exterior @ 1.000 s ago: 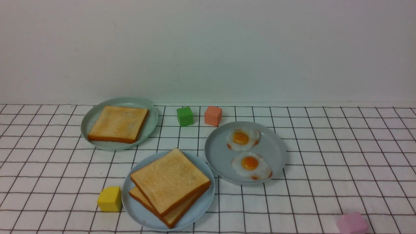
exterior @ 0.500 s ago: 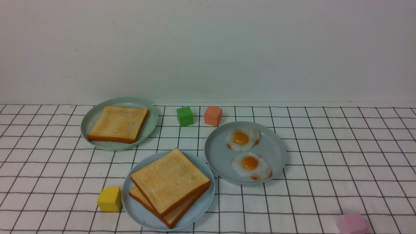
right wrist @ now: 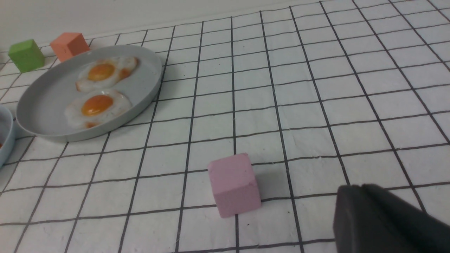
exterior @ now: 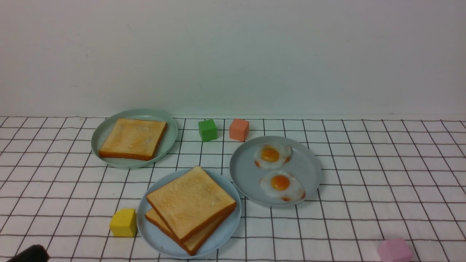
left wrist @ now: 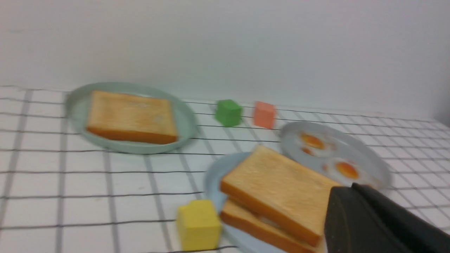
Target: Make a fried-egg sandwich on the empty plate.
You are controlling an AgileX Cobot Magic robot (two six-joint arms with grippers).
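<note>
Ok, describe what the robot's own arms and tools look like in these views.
Very little shows. In the front view only a dark, matte black rounded piece of the left arm pokes in at the bottom corner. Each wrist view shows its tool as a plain black, smooth wedge-shaped body: the left tool and the right tool. No cables, markings or labels are visible.

A grey-blue plate point(right wrist: 147, 82) rests on the white grid-lined table point(right wrist: 351, 88) and carries two fried eggs point(right wrist: 100, 93), set one behind the other. A green cube point(right wrist: 26, 55) and an orange cube point(right wrist: 69, 46) stand just beyond the plate, side by side. A pink cube point(right wrist: 233, 184) sits alone, well apart from the plate. A dark part of the right hand point(right wrist: 383, 219) fills one corner, near the pink cube but not touching it. The rim of a light blue plate point(right wrist: 5, 138) shows at the frame edge, beside the grey-blue plate.
</note>
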